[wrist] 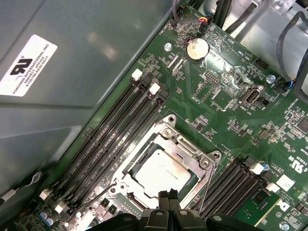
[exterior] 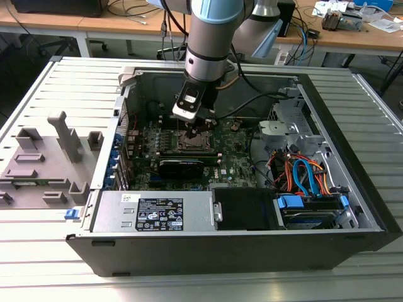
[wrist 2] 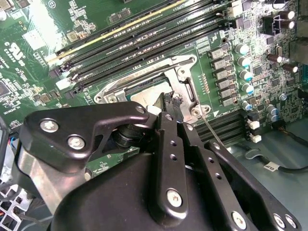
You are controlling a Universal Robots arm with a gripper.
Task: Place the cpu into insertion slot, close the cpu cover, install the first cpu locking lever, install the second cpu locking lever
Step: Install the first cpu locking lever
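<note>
1 cpu (wrist: 161, 172) lies under 1 cpu cover (wrist: 188, 153), 1 gripper (wrist: 168, 195) hovering close.

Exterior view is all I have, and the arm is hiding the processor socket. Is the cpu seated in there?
Observer: Yes. In the first wrist view the cpu lies flat in the socket.
Operator: And the cpu cover?
Observer: The cpu cover is down, framing the chip's edges.
Operator: Where exactly is the pincer?
Observer: The pincer, tips together, sits at the socket's edge. The second wrist view shows a thin wire lever beside it.
</note>
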